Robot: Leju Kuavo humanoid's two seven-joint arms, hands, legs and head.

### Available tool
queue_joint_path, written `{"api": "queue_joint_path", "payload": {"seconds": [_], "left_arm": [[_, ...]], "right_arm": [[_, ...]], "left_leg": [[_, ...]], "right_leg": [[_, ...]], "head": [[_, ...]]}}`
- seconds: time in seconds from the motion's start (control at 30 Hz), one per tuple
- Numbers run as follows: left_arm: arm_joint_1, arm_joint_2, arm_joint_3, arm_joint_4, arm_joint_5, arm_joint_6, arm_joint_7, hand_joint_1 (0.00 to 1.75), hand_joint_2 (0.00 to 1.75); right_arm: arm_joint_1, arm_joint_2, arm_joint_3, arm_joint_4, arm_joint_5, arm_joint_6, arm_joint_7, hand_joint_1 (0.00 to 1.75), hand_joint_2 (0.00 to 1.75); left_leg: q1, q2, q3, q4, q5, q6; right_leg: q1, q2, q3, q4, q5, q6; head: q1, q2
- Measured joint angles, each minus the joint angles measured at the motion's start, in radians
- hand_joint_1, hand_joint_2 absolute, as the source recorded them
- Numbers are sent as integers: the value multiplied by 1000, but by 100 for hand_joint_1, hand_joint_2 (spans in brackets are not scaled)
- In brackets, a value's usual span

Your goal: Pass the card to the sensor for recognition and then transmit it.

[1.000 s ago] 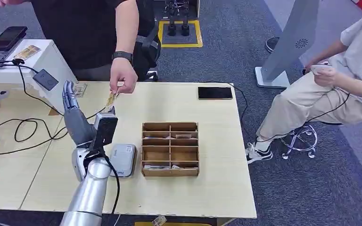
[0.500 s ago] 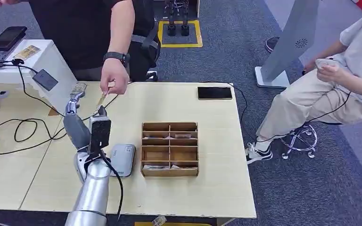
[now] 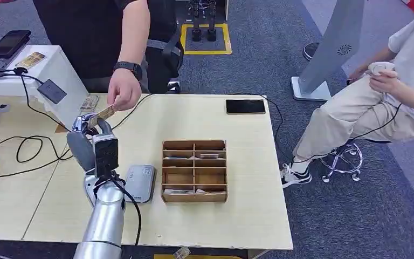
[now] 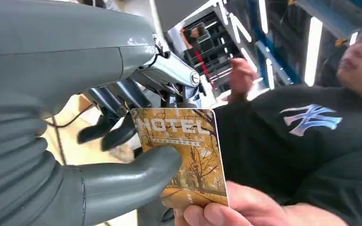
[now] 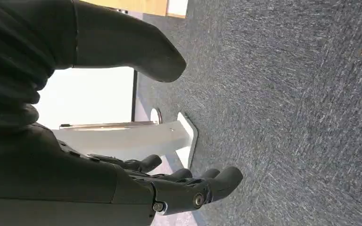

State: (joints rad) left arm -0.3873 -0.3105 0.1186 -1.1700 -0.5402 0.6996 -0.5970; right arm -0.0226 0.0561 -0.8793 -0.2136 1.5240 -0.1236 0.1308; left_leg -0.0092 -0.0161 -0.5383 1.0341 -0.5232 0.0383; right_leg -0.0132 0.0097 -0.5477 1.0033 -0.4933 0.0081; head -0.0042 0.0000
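Card [image 4: 184, 155] — a gold one printed with the word HOTEL — sits between the left hand's [image 4: 99, 141] thick grey thumb and its darker fingers [image 4: 108, 129], the thumb pressed across its face. A person's hand [image 4: 231, 209] also pinches the card's far edge, so both hold it at once. From the head view the card [image 3: 102, 114] is raised above the tabletop's [image 3: 248, 216] far left corner, with the left hand [image 3: 89, 135] just under the person's hand [image 3: 123, 95].

Nearest on the tabletop, a grey sensor [image 3: 140, 183] lies flat beside the silver forearm, toward the near edge. Just beside it stands a wooden organiser [image 3: 194, 171] with several compartments, some holding cards. Farther back, a black phone [image 3: 246, 106] lies close to the far edge. Black cables [image 3: 27, 154] trail over the adjoining table on the left, where a white stand [image 3: 59, 75] carries a small dark reader.

The right hand [image 5: 179, 188] hangs beside the body over blue-grey carpet [image 5: 287, 117] — its fingers loosely extended and apart, holding nothing.

Beyond the table, a second person [image 3: 399, 91] sits on a stool at the right.
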Motion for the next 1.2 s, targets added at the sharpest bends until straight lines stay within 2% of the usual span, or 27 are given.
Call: {"api": "queue_joint_path", "payload": {"seconds": [0.2,0.27,0.37,0.4,0.47,0.5,0.53,0.6,0.67,0.7,0.77,0.83,0.93,1.2], "left_arm": [[0,0,0,-31,-52,0,-5,175,175],[1,1,4,-45,-138,0,-12,175,175],[14,3,61,-103,-438,1,-21,175,175],[22,3,92,-136,-596,2,-6,175,175],[36,4,142,-188,-799,2,33,175,175],[43,7,163,-207,-880,2,78,175,175],[57,18,165,-214,-930,2,158,175,175],[102,61,132,-213,-939,2,422,175,175],[137,126,45,-207,-940,-22,650,175,175],[145,165,-10,-206,-940,-34,746,175,175],[145,214,-109,-193,-941,-18,866,175,175],[147,257,-205,-164,-941,-10,924,175,175],[151,297,-288,-138,-941,-9,944,175,175],[152,340,-362,-103,-941,-9,947,175,175]], "right_arm": [[0,0,0,1,-3,0,0,0,175],[0,0,0,1,0,0,0,0,175],[0,-1,0,1,5,2,0,0,175],[0,-2,0,1,6,4,0,0,175],[1,-5,0,2,7,6,0,0,175],[1,-5,0,2,9,2,0,0,175],[1,-6,0,2,10,0,0,0,175],[0,-7,0,2,5,0,0,0,175],[1,-7,-2,2,3,-2,0,0,175],[0,-8,-2,2,5,-2,0,0,175],[-3,-8,-7,2,16,-2,0,0,175],[-7,-8,-11,2,19,-2,0,0,175],[-5,-8,-12,2,21,-2,0,0,175],[-5,-8,-13,2,22,-2,0,0,175]], "left_leg": [[0,0,0,0,0,0],[0,0,-1,0,0,0],[0,1,-1,0,0,0],[0,1,-1,0,0,0],[0,1,0,0,0,0],[0,1,0,0,0,0],[0,2,0,0,0,0],[0,5,1,0,-1,0],[1,4,0,0,-1,0],[1,3,0,0,0,0],[1,2,-1,0,0,0],[1,4,0,0,0,0],[0,5,0,0,0,0],[0,4,0,0,0,0]], "right_leg": [[0,0,0,0,0,0],[0,0,0,0,0,0],[0,1,0,0,0,0],[0,1,0,0,0,0],[0,1,0,0,0,0],[0,1,0,0,0,0],[0,1,0,0,0,0],[0,4,-1,0,0,0],[1,5,-2,0,0,0],[1,4,-2,0,0,0],[1,2,-1,0,0,0],[0,3,0,0,0,0],[0,5,-1,0,1,-1],[0,4,-1,0,1,-1]], "head": [[0,0],[0,0],[0,0],[0,0],[0,0],[0,0],[1,0],[0,0],[1,0],[0,0],[0,0],[0,0],[0,0],[0,0]]}}
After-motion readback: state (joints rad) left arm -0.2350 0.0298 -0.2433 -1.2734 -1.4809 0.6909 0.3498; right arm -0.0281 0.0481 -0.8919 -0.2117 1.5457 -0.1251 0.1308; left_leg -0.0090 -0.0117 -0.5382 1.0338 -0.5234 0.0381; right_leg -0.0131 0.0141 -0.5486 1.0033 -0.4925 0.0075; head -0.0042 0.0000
